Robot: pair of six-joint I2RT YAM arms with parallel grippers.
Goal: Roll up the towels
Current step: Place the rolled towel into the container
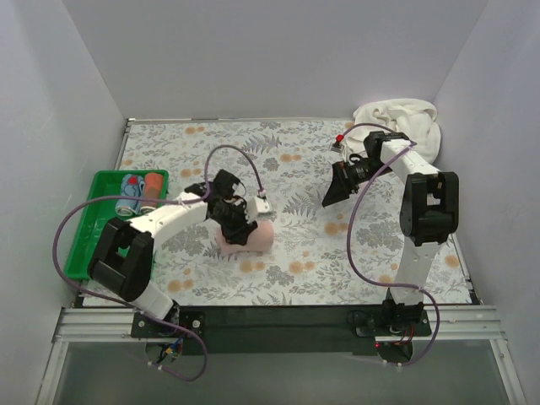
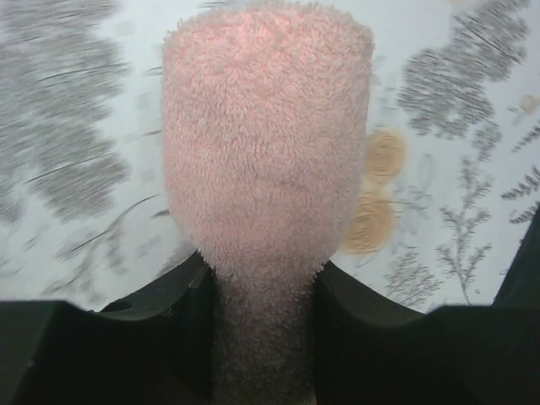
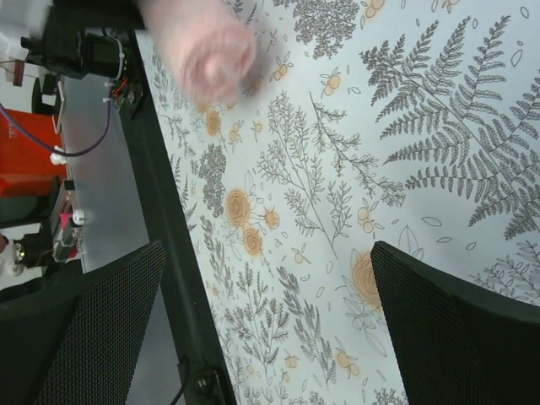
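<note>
The salmon-pink towel (image 1: 250, 239) lies rolled into a short fat bundle left of the table's middle. My left gripper (image 1: 234, 221) is shut on its near end; in the left wrist view the pink roll (image 2: 266, 160) runs away from between my black fingers (image 2: 190, 312). It shows blurred in the right wrist view (image 3: 211, 51). The cream-white towel (image 1: 411, 121) lies crumpled in the back right corner. My right gripper (image 1: 335, 192) hangs open and empty above the table, well right of the pink towel, its mesh fingers (image 3: 439, 321) spread wide.
A green plastic tray (image 1: 90, 224) with rolled towels stands at the left edge. The floral cloth (image 1: 287, 152) covers the table. White walls close in the back and both sides. A black bar and metal frame (image 1: 278, 325) run along the near edge.
</note>
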